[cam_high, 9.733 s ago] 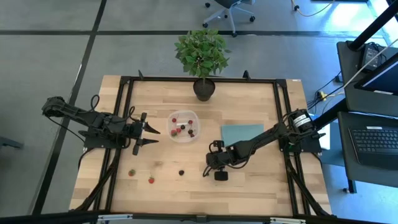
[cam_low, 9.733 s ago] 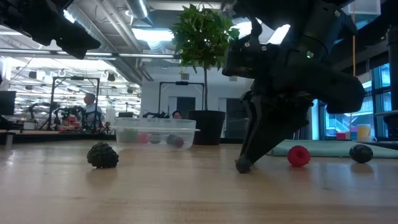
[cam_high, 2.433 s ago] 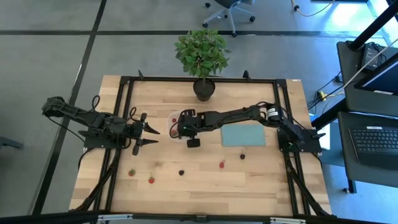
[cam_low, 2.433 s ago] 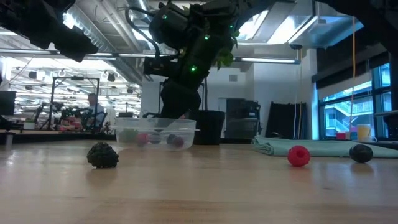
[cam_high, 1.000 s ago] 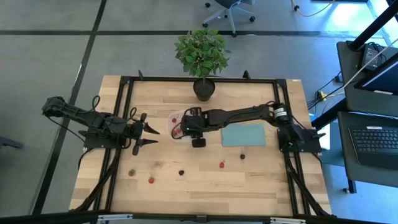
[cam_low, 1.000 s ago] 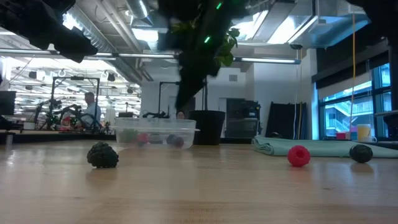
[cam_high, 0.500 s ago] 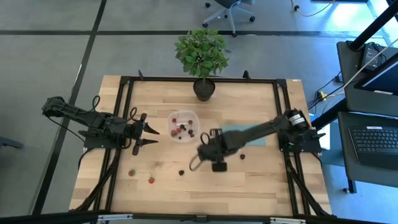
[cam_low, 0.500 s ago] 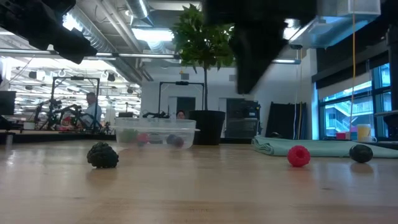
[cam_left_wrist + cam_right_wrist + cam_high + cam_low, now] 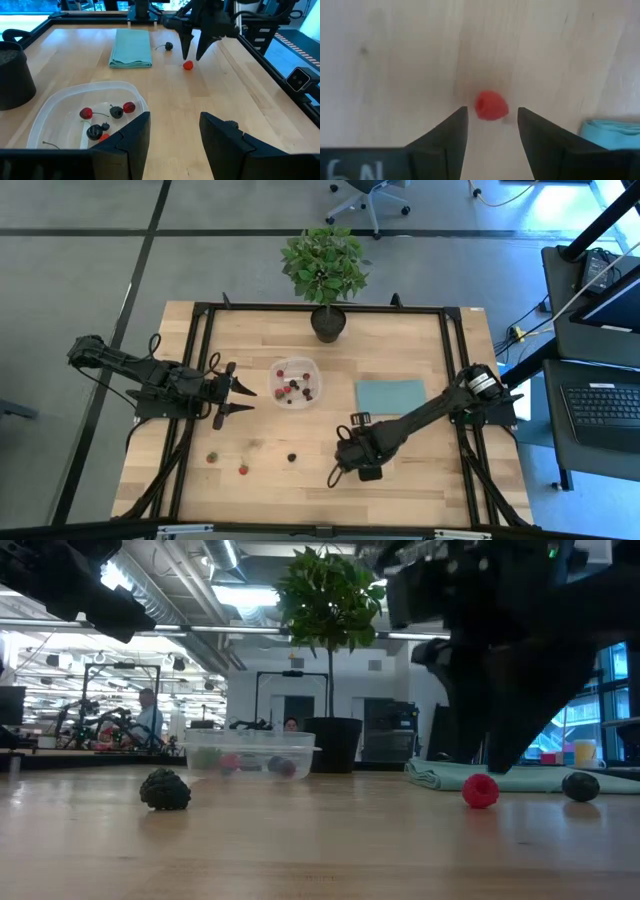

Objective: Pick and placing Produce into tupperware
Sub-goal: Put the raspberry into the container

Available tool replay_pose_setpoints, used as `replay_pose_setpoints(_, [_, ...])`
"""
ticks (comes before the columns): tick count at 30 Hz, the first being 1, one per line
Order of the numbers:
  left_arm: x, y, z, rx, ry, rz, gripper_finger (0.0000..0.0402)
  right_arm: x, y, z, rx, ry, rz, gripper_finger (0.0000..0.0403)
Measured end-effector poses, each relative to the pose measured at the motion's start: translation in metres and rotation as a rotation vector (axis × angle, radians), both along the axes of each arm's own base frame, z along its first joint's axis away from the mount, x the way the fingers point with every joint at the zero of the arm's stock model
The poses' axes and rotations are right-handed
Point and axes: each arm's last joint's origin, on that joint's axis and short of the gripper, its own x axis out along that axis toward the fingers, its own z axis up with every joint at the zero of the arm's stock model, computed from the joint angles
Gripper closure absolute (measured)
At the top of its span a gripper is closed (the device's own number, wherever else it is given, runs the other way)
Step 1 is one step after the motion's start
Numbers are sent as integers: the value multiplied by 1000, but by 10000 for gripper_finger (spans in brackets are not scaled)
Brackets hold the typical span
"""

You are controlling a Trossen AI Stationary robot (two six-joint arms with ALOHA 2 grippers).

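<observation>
Though unheld, berry (image 9: 491,105) between pincer (image 9: 491,127) tips

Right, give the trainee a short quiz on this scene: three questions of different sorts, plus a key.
1. True or false: the right gripper has its jaws shut on a berry.
2. The teal cloth lies: A) on the table beside the tupperware, B) inside it, C) under the plant pot.
3. Fill in: the berry between the right jaws is coloured ____.
Key: 1 false, they stand open around it; 2 A; 3 red.
</observation>
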Motion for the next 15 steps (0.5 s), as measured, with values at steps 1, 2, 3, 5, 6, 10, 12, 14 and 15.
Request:
replay_pose_setpoints(1, [0,0,0,0,0,1,237,0,0,-3,5,-11,0,228])
replay_pose_setpoints(2, [0,0,0,-1,0,0,237,0,0,-5,9,-22,1,228])
replay_pose_setpoints(3, [0,0,0,-1,0,1,237,0,-1,-7,9,-26,2,228])
replay_pose_setpoints(5, [0,0,0,-2,0,1,237,-2,-1,-11,9,-26,3,228])
replay_pose_setpoints(6, [0,0,0,-2,0,1,237,-2,-1,-13,11,-29,3,228])
replay_pose_setpoints(10, [0,0,0,-2,0,1,237,-6,-3,-20,6,-18,3,228])
replay_pose_setpoints(12, [0,0,0,-2,0,1,237,-6,-3,-24,15,-37,2,228])
replay_pose_setpoints(14, [0,0,0,-2,0,2,237,-6,-3,-27,21,-49,4,228])
replay_pose_setpoints(15, [0,0,0,-2,0,1,237,-7,-4,-28,22,-53,3,228])
